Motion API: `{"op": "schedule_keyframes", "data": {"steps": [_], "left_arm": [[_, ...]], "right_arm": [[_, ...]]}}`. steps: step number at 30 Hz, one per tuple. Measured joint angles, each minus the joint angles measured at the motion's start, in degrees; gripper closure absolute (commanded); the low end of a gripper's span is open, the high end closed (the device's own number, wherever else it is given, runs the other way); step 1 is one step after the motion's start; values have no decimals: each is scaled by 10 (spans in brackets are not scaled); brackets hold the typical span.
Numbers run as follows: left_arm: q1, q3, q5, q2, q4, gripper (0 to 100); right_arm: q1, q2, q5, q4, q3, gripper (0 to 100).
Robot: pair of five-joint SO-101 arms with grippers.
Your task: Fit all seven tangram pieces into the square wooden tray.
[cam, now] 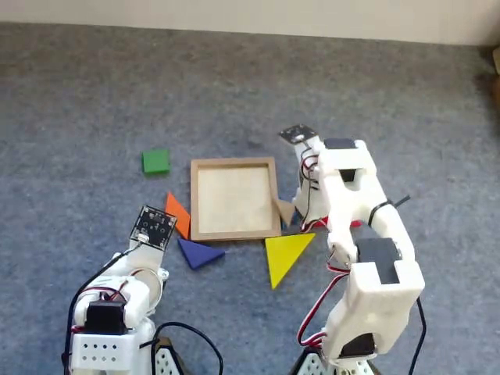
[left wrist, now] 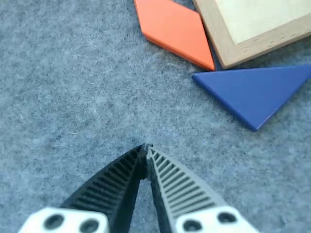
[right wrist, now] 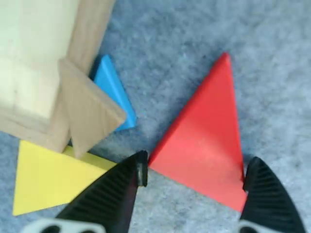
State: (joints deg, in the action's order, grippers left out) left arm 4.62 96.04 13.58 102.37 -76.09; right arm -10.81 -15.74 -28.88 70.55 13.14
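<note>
- We see the square wooden tray (cam: 194, 199) in the middle of a fuzzy grey carpet (cam: 94, 94). It has a light timber rim and a pale, smooth floor. Every piece we can make out lies outside it.
- The left gripper (left wrist: 146, 149) hangs above bare carpet with its ribbed, tapering jaws pressed together and nothing between them.
- Just beyond it are a flat orange parallelogram (left wrist: 175, 30) at the tray's corner and a dark blue triangle (left wrist: 257, 92) beside it. The two are very close at one tip.
- The right gripper (right wrist: 194, 170) is spread wide, its dark fingers (right wrist: 141, 170) on either side of the broad end of a smooth red triangle (right wrist: 209, 141). We cannot tell whether they touch it.
- A bare-wood triangle (right wrist: 90, 109) sits against the tray's near corner, overlapping a small light blue triangle (right wrist: 112, 87) and one edge of the yellow triangle (right wrist: 48, 177).
- A green square (cam: 155, 161) lies apart, on the left arm's side of the tray.
</note>
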Motion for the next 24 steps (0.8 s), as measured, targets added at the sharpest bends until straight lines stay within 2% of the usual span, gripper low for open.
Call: {"op": "schedule_keyframes", "data": {"steps": [8, 17, 24], "left_arm": [[0, 0, 0, 0, 0, 992], [0, 0, 0, 0, 0, 992], [0, 0, 0, 0, 0, 992]], "right_arm": [[0, -22, -3, 0, 0, 688], [0, -58, -45, 0, -4, 695], [7, -59, -49, -4, -11, 855]]}}
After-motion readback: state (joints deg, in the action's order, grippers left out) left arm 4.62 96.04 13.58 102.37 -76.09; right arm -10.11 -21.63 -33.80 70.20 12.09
